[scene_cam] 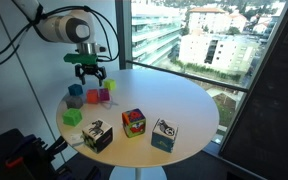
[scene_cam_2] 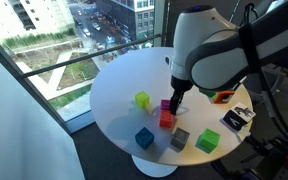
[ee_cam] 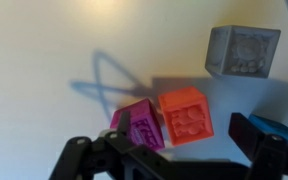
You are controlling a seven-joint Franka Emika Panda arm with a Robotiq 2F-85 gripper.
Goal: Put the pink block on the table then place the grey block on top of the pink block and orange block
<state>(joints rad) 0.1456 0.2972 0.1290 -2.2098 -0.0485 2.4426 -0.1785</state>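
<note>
wrist view only: embossed tops on small magenta-pink cube (ee_cam: 139, 125) and small orange-red cube (ee_cam: 187, 115), touching, pink one tilted; small dull grey cube (ee_cam: 242, 50) apart. whole round white table (scene_cam_2: 119, 75) only in both exterior views. pincer (scene_cam_2: 178, 99) wide, empty, well above magenta-pink cube.

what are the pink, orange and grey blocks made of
The pink block and the orange block: probably moulded plastic, matte, raised relief on their faces, even colour. The grey block: likely the same, relief showing; foam cannot be ruled out.
</note>
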